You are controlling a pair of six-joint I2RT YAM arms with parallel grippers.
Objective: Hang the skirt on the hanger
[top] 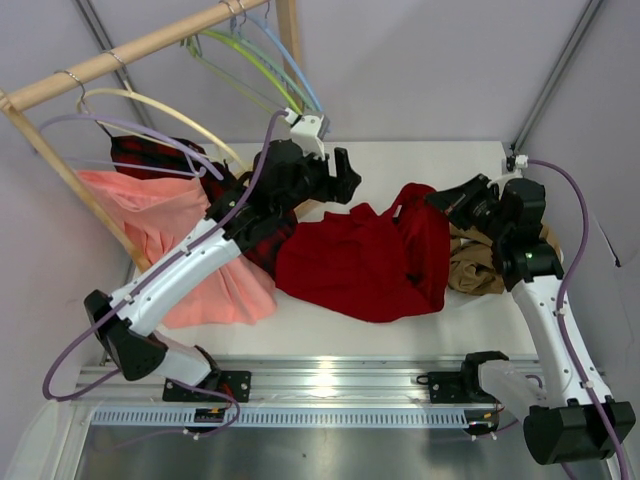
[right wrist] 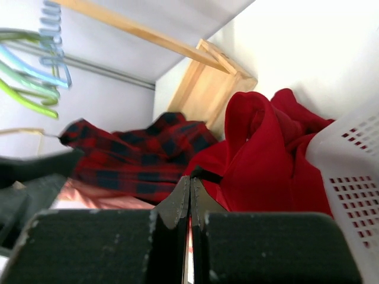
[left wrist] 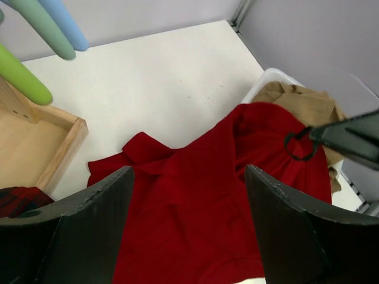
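Overhead and wrist views of a two-arm rig at a white worktop. The skirt, plain deep red, lies crumpled at the middle of the worktop, between the two arms. Its right-hand edge rises in a fold against a white perforated basket that holds a tan garment. The hanger, a thin lime-green curve, hangs from the wooden rail at the rear left, beside a light-blue hanger and well apart from the skirt. The left gripper is poised above the skirt's left portion with its fingers spread wide and nothing between them. In its own wrist view the red fabric fills the gap below the two dark fingers. The right gripper has its fingers pressed fully together, the tips meeting at a small dark loop on the raised edge of the skirt. Whether the loop or fabric is actually pinched cannot be told. Further left on the rail, a cream hanger carries a red-and-black plaid skirt, and a salmon-pink skirt hangs below it, spreading onto the worktop. A lavender hanger hangs to the left of the cream one.
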